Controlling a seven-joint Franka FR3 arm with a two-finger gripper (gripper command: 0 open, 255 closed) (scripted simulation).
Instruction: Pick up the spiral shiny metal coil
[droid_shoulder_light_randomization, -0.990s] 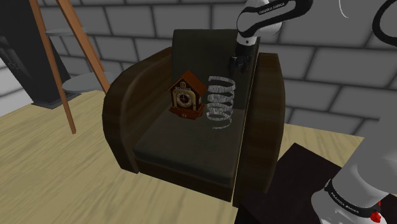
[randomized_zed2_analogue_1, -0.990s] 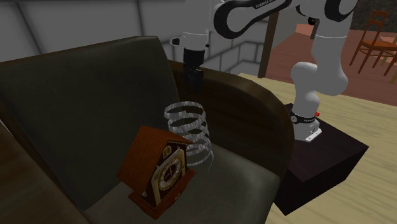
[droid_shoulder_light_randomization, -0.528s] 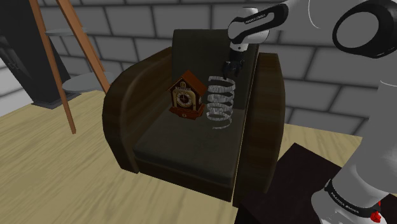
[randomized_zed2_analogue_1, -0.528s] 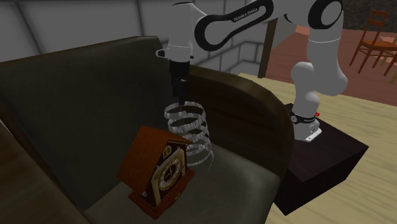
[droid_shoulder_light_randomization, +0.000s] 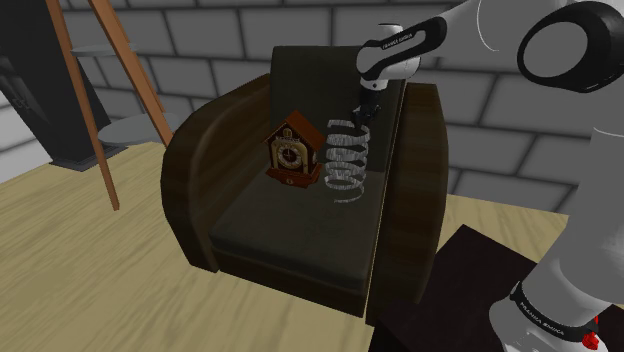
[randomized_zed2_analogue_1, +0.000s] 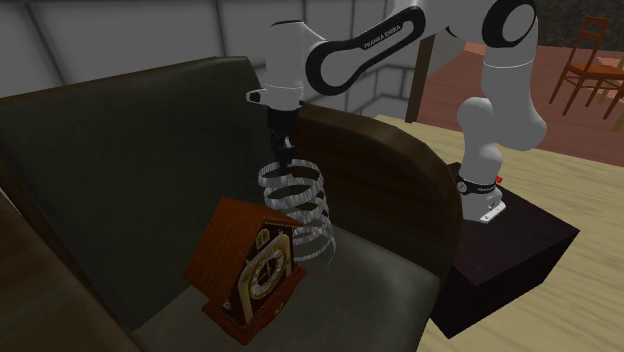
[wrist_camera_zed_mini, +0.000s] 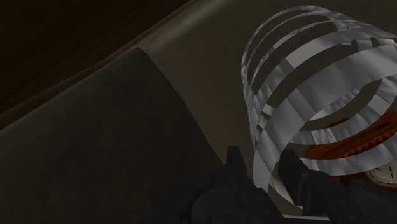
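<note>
I see a dark armchair (droid_shoulder_light_randomization: 280, 225) whose seat carries a silvery spiral coil (droid_shoulder_light_randomization: 346, 160) standing upright just beside a small wooden cuckoo clock (droid_shoulder_light_randomization: 293, 150).

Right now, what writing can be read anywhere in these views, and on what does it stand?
"FRANKA EMIKA": white letters on the arm's dark forearm.
Lettering on the band at the arm's base: too small to read.
Clock dial numerals: too small to read.
Coil: no text.

Silvery spiral coil (droid_shoulder_light_randomization: 347, 160), upright on dark seat cushion (droid_shoulder_light_randomization: 270, 225)
</note>
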